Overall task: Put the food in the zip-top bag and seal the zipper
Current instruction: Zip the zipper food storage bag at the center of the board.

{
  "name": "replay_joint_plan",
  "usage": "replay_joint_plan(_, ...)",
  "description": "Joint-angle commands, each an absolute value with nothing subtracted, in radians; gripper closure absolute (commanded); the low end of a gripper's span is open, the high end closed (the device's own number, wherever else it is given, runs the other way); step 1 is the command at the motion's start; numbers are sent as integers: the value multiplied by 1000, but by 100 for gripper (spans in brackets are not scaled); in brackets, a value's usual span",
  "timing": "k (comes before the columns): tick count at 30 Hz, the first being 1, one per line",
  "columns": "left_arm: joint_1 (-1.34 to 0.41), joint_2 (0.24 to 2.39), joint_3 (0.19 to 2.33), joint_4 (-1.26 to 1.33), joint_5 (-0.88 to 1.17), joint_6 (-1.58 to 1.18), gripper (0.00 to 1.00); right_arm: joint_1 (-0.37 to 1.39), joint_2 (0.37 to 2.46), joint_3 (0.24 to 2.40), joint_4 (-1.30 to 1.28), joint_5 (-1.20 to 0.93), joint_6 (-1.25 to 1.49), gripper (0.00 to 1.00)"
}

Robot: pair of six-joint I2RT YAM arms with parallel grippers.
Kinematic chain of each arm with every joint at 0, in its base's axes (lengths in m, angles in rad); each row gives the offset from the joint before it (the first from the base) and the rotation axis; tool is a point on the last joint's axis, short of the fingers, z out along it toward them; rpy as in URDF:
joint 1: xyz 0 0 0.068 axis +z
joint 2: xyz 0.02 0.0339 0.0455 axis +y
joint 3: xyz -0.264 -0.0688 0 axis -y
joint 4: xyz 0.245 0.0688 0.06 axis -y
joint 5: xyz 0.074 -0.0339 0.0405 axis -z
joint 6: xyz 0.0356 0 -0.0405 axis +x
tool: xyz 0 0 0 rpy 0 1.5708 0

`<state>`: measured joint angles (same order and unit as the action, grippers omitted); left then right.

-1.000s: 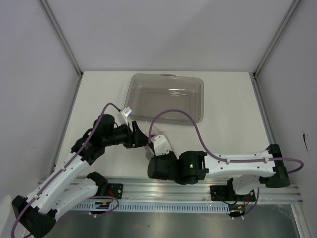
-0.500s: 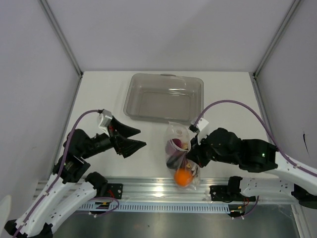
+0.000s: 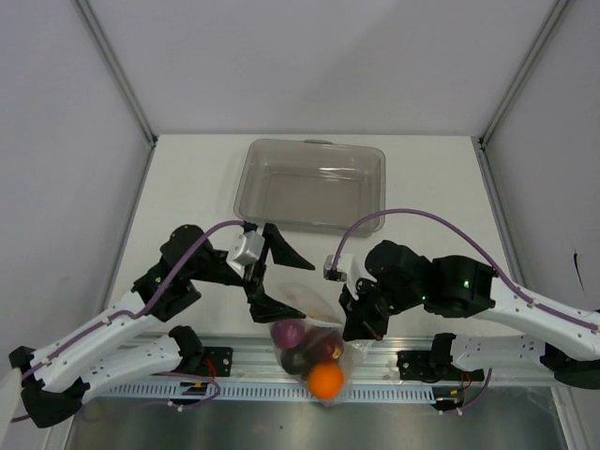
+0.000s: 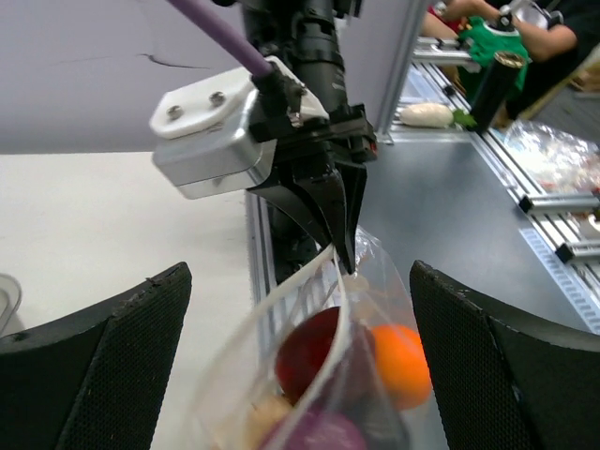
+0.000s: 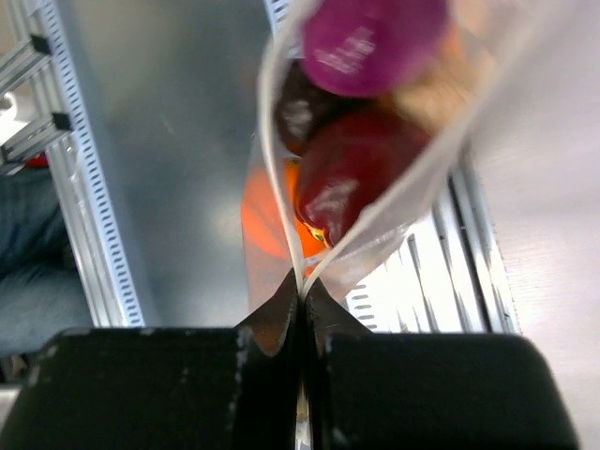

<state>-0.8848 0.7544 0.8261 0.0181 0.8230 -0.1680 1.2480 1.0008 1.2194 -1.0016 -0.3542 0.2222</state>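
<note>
Pinching the top edge of the zip-top bag (image 5: 394, 216), the right tool (image 5: 302, 298) has its fingers pressed together with only the thin plastic between them. The bag hangs from that grip with its mouth rim running off toward the left arm. The left tool (image 4: 300, 375) is spread as wide as it goes. The bag sits in the gap between its two dark textured fingers (image 4: 103, 361), apart from both. Inside the clear plastic lie the food pieces: a purple ball (image 5: 370, 33), a dark red fruit (image 5: 356, 173) and an orange (image 5: 267, 211) — more are packed behind them, too crowded to name. From above, the bag (image 3: 305, 305) lies between the two tools at the near edge of the bench (image 3: 187, 187). Its lower end, with the orange (image 3: 325, 380), reaches out over the aluminium rail (image 3: 253, 361) that carries the arm bases. Farther back on the white bench stands a translucent grey tray (image 3: 309, 183), well apart from the bag — pale walls (image 3: 309, 66) close in the bench on three sides.
</note>
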Motion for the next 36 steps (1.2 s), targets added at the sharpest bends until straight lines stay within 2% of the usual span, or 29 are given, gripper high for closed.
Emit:
replay_joint_plan(1, -923, 801, 888, 34, 896, -26, 1, 1255, 965, 1298, -1018, -443, 193, 100)
replay_joint_plan(7, -965, 844, 827, 193, 963, -55, 1, 1258, 939, 1285, -1002, -486, 207, 100)
replay_joint_plan(12, -1009, 937, 876, 190, 1012, -87, 0, 1269, 939, 1293, -1014, -474, 204, 100)
replay_joint_plan(22, -1094, 1084, 873, 287, 903, -135, 1, 1284, 939, 1313, -1051, -469, 202, 100)
replay_joint_plan(30, -1117, 1135, 911, 204, 976, -130, 1, 1287, 923, 1333, -1063, -397, 206, 100)
replay_joint_plan(36, -1131, 1112, 845, 183, 937, -136, 0, 1287, 923, 1331, -1046, -325, 224, 100)
